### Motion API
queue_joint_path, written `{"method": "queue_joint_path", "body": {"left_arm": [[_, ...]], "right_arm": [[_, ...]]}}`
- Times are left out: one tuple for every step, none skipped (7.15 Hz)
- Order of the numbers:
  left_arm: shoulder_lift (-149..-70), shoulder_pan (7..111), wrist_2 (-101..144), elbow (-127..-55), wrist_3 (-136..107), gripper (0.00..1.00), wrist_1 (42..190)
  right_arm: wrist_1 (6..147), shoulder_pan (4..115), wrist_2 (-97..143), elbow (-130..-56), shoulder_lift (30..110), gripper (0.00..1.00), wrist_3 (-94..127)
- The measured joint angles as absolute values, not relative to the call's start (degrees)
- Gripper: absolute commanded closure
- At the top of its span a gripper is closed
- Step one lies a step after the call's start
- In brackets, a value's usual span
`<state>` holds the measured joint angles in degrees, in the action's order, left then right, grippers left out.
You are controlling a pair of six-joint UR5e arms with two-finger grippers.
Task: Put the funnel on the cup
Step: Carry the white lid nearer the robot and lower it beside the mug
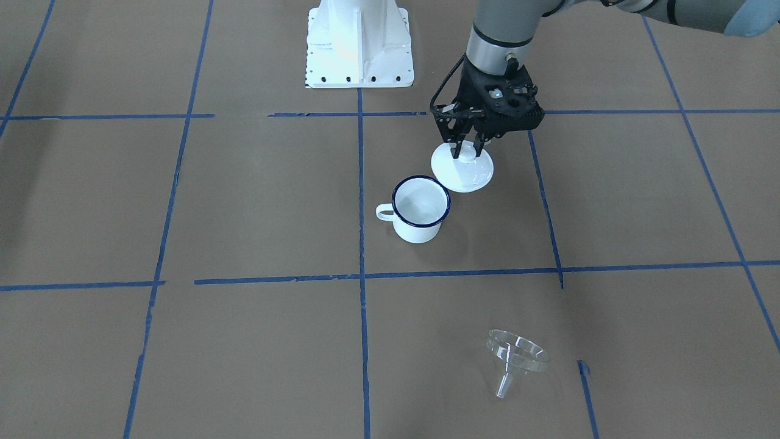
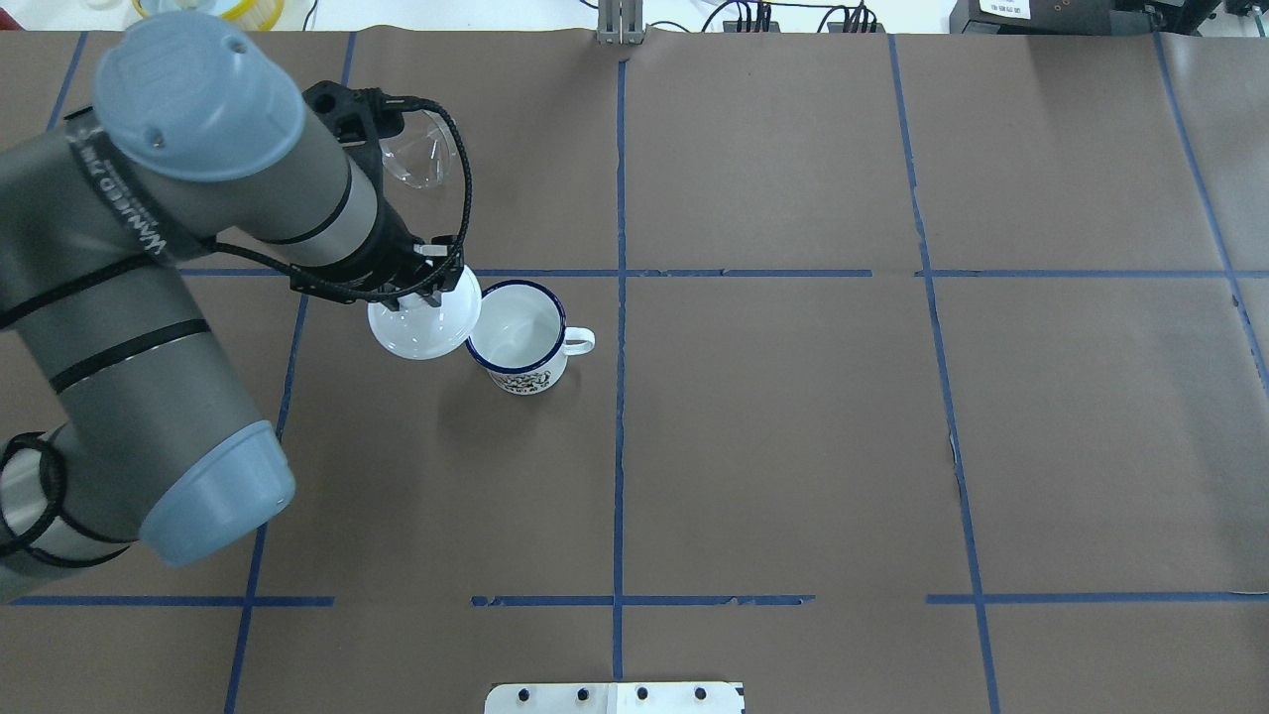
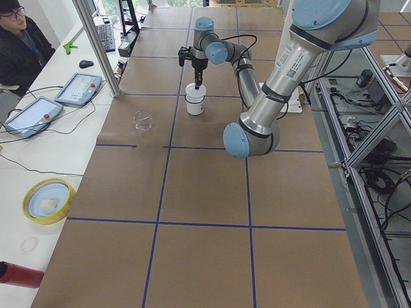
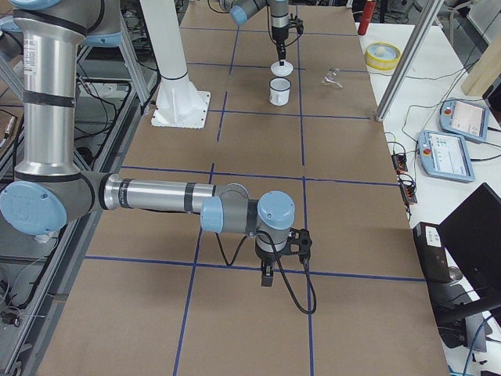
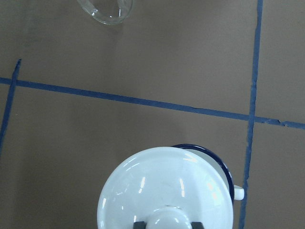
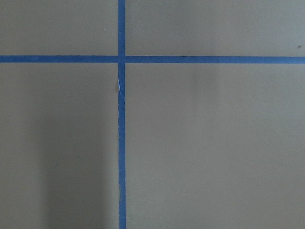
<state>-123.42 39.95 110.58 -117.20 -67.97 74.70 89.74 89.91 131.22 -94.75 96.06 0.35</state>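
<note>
On the taped table, the funnel lies well operator-side of the left gripper, which is pinched on the lid knob.

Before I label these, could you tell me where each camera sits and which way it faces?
Front-facing: across the table, facing the robot, steeply down; shows base, left arm, fingers on the lid.
Overhead: behind the robot, looking forward and down; left arm.
Exterior left: table's left end, looking along it; left arm near.
Exterior right: opposite end; right arm near.
Left wrist: down on the lid; fingers' tips.
Right wrist: down on taped table; no body.
Front-facing and overhead share cup and funnel.
</note>
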Motion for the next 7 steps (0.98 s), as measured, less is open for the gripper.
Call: {"method": "queue_joint_path", "body": {"left_arm": [[-121.04, 38.83, 109.74, -119.14, -67.44, 1.0, 75.05], [-118.65, 36.83, 107.98, -119.74, -67.38, 1.0, 76.66], [-115.73, 34.61, 106.57, -119.41, -67.48, 1.0, 79.92], [-113.35, 32.76, 105.97, -117.82, -67.66, 1.0, 83.85], [-112.15, 31.4, 105.75, -115.03, -67.78, 1.0, 87.45], [-111.65, 30.34, 105.68, -112.11, -67.72, 1.0, 90.46], [-111.46, 29.74, 105.68, -110.27, -67.55, 1.0, 92.28]], "right_arm": [[89.74, 89.91, 131.22, -94.75, 96.06, 0.0, 0.35], [89.74, 89.91, 131.22, -94.75, 96.06, 0.0, 0.35], [89.74, 89.91, 131.22, -94.75, 96.06, 0.0, 0.35], [89.74, 89.91, 131.22, -94.75, 96.06, 0.0, 0.35], [89.74, 89.91, 131.22, -94.75, 96.06, 0.0, 0.35], [89.74, 89.91, 131.22, -94.75, 96.06, 0.0, 0.35], [89.74, 89.91, 131.22, -94.75, 96.06, 0.0, 0.35]]}}
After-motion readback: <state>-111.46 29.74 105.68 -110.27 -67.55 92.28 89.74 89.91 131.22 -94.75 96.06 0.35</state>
